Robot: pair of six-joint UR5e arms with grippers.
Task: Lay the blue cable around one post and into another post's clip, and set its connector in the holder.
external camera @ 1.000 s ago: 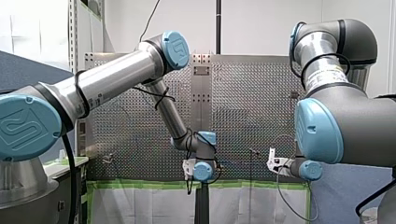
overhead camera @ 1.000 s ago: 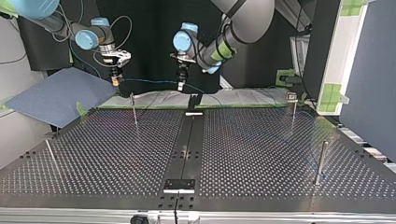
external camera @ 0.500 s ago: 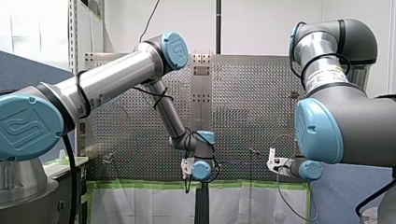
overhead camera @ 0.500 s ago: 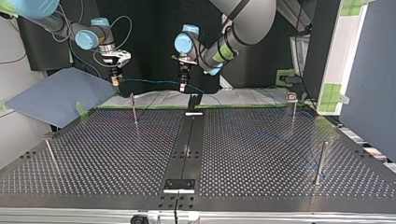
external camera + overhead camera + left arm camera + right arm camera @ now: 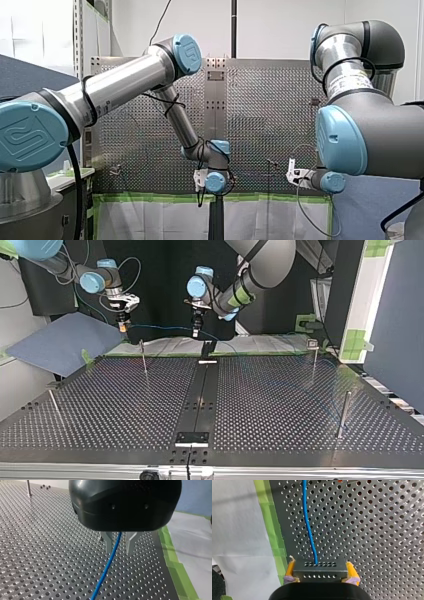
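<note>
The blue cable point(image 5: 160, 328) hangs in a line between my two grippers over the table's far edge. My right gripper point(image 5: 320, 564), with yellow pads, is shut on the cable's dark connector block point(image 5: 320, 572), and the cable point(image 5: 308, 525) leads away from it over the perforated plate. My left gripper point(image 5: 118, 551) stands above the plate with its metal fingers point(image 5: 108, 541) a little apart. The cable point(image 5: 110, 562) passes between them, and neither finger presses on it. In the top view my right gripper point(image 5: 122, 326) is at the left and my left gripper point(image 5: 196, 331) is near the middle.
Thin posts stand on the table point(image 5: 280, 405): one point(image 5: 143, 357) near my right gripper, one point(image 5: 314, 360) at the far right, a thicker one point(image 5: 342, 415) and another point(image 5: 54, 405) nearer. A black holder point(image 5: 207, 349) sits on the centre rail. Green tape point(image 5: 270, 525) lines the edge.
My left arm has shifted slightly towards the top view's right along the cable. My right arm has stayed still with the connector.
</note>
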